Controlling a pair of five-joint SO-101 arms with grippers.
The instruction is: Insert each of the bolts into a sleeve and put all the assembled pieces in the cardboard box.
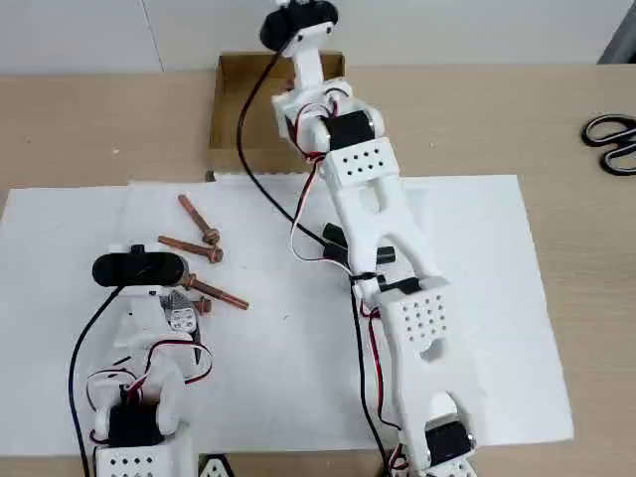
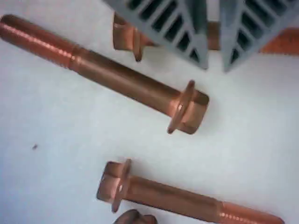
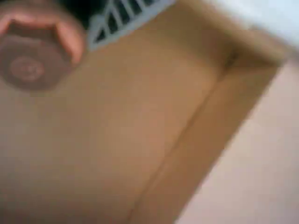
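Note:
Several copper bolts lie on the white paper: one [image 1: 200, 220], a second [image 1: 189, 246] and a third [image 1: 221, 292]. In the left wrist view two of them [image 2: 126, 84] [image 2: 177, 198] lie side by side, heads at opposite ends. My left gripper [image 2: 213, 60] [image 1: 184, 306] hangs low over another bolt [image 2: 125, 37], its grey fingers [image 2: 177, 23] drawn together to a thin gap. My right gripper [image 1: 303, 45] is over the cardboard box [image 1: 234, 109] [image 3: 140, 121]. It is shut on a copper bolt piece [image 3: 32, 51], seen end-on above the box floor.
Black scissors [image 1: 611, 144] lie at the table's far right edge. The white paper sheet [image 1: 477, 258] covers the middle of the wooden table. The right arm [image 1: 373, 219] stretches across the paper toward the box.

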